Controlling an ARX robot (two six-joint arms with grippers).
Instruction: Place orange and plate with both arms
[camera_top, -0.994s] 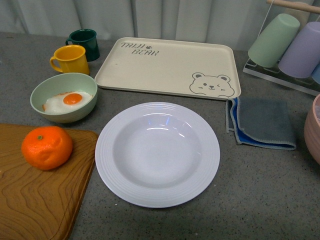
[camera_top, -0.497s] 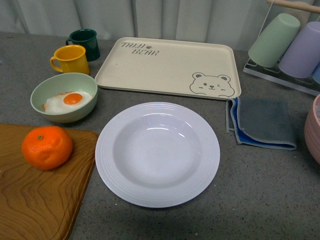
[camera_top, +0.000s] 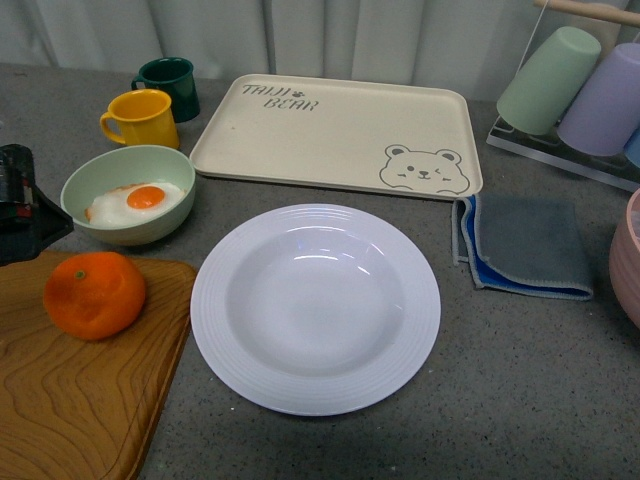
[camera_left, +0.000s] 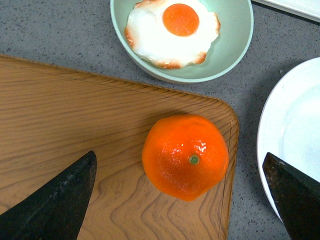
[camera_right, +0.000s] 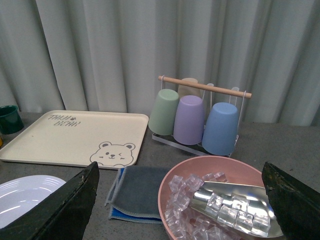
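The orange (camera_top: 95, 293) lies on the far right corner of a wooden board (camera_top: 70, 400), with its green stem dot showing in the left wrist view (camera_left: 185, 156). To its right the white plate (camera_top: 315, 305) rests on the grey counter, holding nothing. My left gripper (camera_top: 22, 205) shows at the left edge, above the board and just behind the orange. It is open, and its dark fingers (camera_left: 60, 200) stand wide on either side of the orange without touching it. My right gripper (camera_right: 180, 167) is open over the counter's right side, out of the front view.
A pale green bowl (camera_top: 128, 195) with a fried egg stands behind the orange, with a yellow mug (camera_top: 145, 118) and a dark green mug (camera_top: 170, 85) beyond it. The bear tray (camera_top: 335, 135) lies behind the plate. A folded cloth (camera_top: 525, 245), a cup rack (camera_top: 580, 90) and a pink bowl of ice (camera_right: 220, 200) are at the right.
My left gripper has come into the front view at the left edge, above the board. The orange and the plate have not moved.
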